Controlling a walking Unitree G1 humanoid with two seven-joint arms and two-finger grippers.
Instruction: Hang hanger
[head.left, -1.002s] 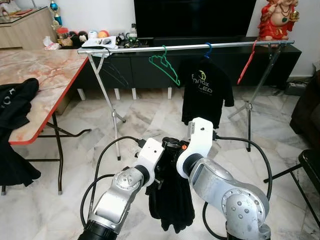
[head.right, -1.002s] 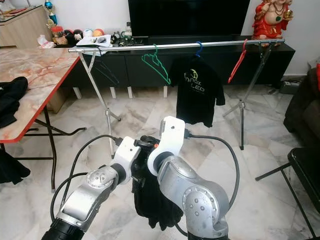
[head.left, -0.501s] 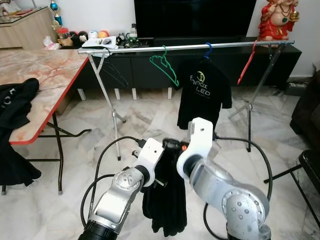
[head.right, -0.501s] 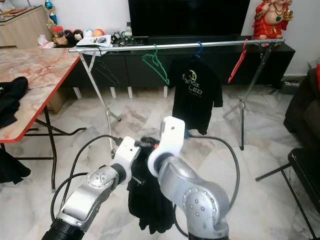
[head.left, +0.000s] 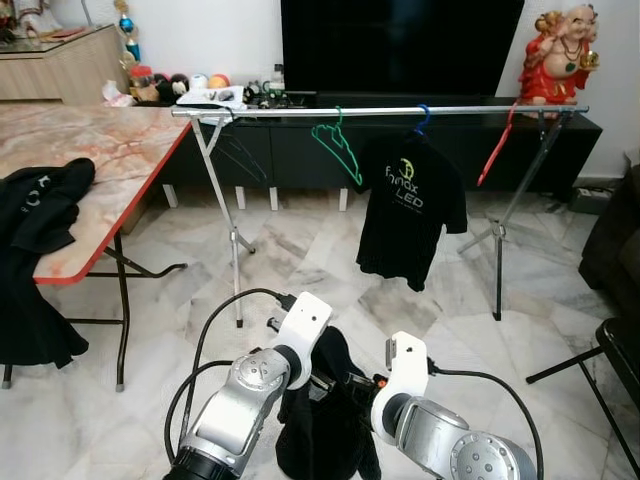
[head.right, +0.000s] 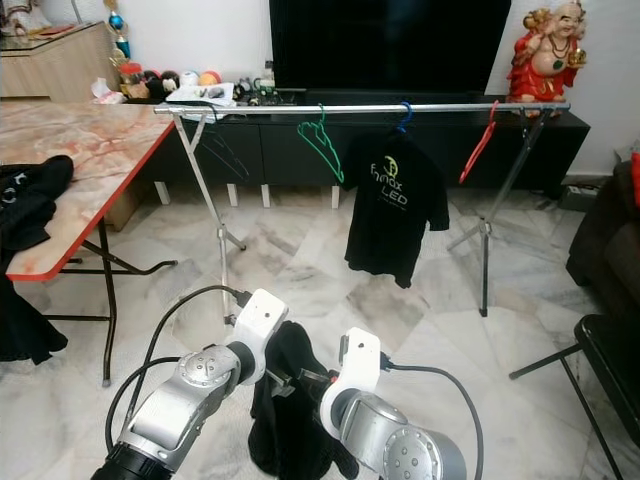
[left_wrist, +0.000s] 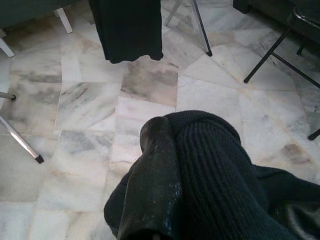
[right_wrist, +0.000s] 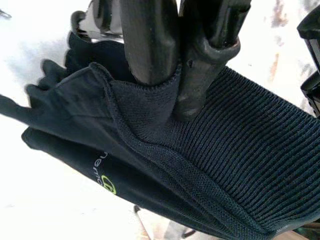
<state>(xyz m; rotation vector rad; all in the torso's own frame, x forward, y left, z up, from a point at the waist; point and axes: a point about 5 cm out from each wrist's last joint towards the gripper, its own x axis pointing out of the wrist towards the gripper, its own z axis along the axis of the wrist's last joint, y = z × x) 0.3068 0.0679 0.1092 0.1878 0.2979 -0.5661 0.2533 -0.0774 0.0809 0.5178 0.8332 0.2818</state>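
Ahead of me, item by item.

Rail (head.left: 380, 110): a silver bar across the upper frame on two folding tripod stands, in front of a black TV cabinet (head.left: 300, 150).

On the rail, left to right: an empty black hanger; an empty green hanger (head.left: 337, 152), tilted; a blue hanger (head.left: 424, 117) carrying a black T-shirt (head.left: 410, 220) with a light logo; an empty red hanger (head.left: 495, 147) near the right stand. The black hanger lies between the left stand and the green hanger, and a gap between the T-shirt and the red hanger.

Counter (head.left: 90, 160): marble top with red edge, left of frame, with a black garment (head.left: 40, 200) draped over its near edge and hanging toward the floor. Its legs stand close to the rail's left stand.

Right edge: a dark sofa and the corner of a black chair (head.left: 620, 340). A red figurine (head.left: 562, 52) sits on the cabinet, upper right.

Floor (head.left: 300, 260): pale marble tiles, open between me and the rail.

Dark garment (head.left: 325, 420): bunched low at bottom centre, between my two arms. I cannot make out a hanger inside it.

Right claw (right_wrist: 175, 107): clenched on the ribbed collar of the dark garment, fingers (right_wrist: 150, 45) pinching the fabric.

Left claw (left_wrist: 155, 145): one finger lies against the ribbed fabric; I cannot tell whether it is clenched or released.
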